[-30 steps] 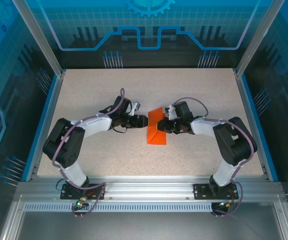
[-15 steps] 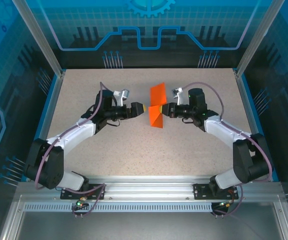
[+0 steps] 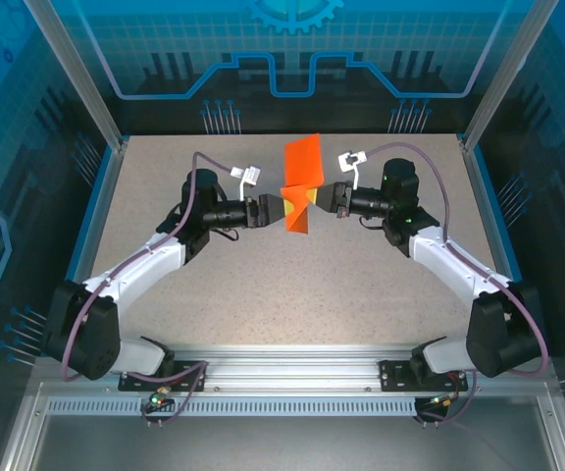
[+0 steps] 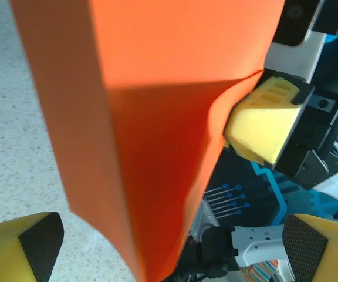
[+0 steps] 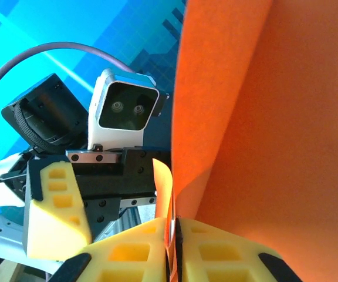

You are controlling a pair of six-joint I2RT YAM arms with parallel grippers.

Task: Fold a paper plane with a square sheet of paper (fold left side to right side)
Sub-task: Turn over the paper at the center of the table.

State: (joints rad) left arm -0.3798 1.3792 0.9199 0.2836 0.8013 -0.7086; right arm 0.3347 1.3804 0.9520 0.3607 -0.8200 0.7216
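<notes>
Orange and unmarked, the sheet of paper stood upright between the two arms, toward 12 o'clock from the middle of the speckled surface in the top view; its broad upper part leaned toward 12 o'clock and its lower part narrowed to a tip pointing at 6 o'clock; whether that tip touched the surface could not be told. The right gripper met the sheet from 3 o'clock, its jaws pressed together on the sheet's edge; in the right wrist view its two yellow foam pads sat at 6 o'clock of the frame with a thin orange edge pinched between them, and the rest of the sheet rose toward 12 and 1 o'clock. The left gripper lay at 9 o'clock of the sheet, just beside it, its jaws spread wide apart and holding nothing; in the left wrist view its own pads sat at 7 and 5 o'clock of the frame, with the sheet hanging between them, clear of both; a crease ran down the sheet there, with a lit face toward 10 o'clock and a shaded face at the centre. In that same view a yellow pad of the right gripper pressed the sheet's edge at 3 o'clock, and the paper buckled slightly around it.
</notes>
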